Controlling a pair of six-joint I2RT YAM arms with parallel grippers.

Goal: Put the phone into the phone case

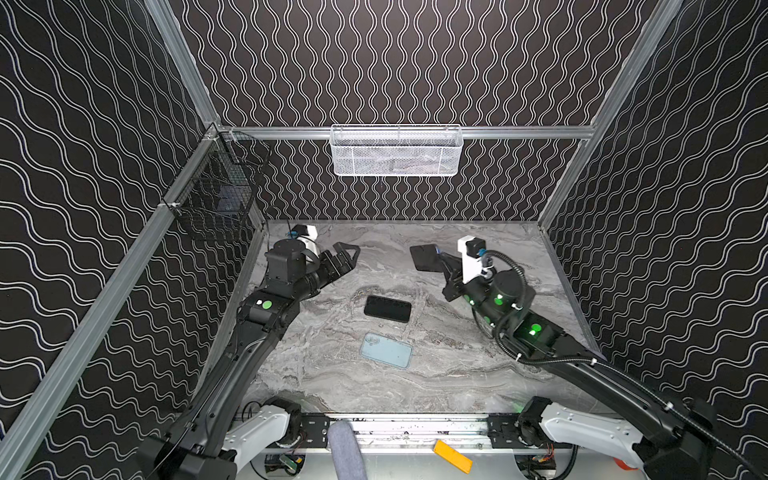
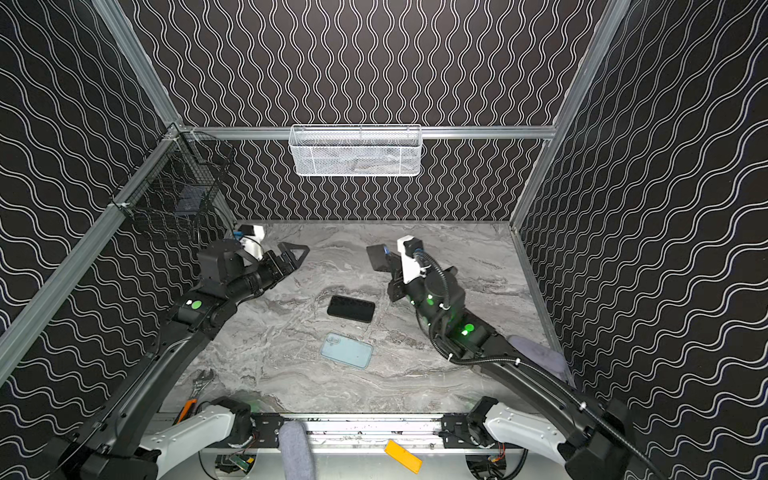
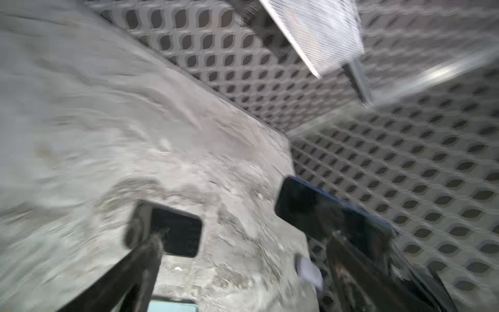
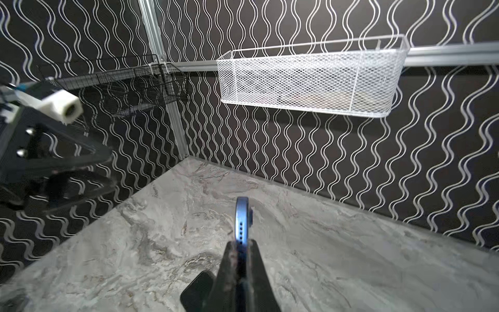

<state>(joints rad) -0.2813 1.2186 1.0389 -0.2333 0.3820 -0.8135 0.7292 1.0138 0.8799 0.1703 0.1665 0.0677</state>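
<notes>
right wrist view shows the right claw (image 4: 241,244) pinching the stiff, slick, likely fragile phone (image 4: 241,216) across its flat faces near one end, left claw (image 1: 345,259) open, empty.

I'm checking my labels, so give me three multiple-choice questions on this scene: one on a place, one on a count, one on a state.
1. Where is the light blue case?
A. On the table, lying flat near the black slab.
B. Leaning on the back wall.
C. Held in the air.
2. How many baskets hang on the walls?
A. One.
B. Two.
C. Four.
3. The right gripper is:
A. open, empty.
B. shut on the blue-edged phone.
C. shut on the case.
1 A: both top views show it flat there. 2 B: a white basket and a black basket. 3 B: its wrist view shows the pinch.
</notes>
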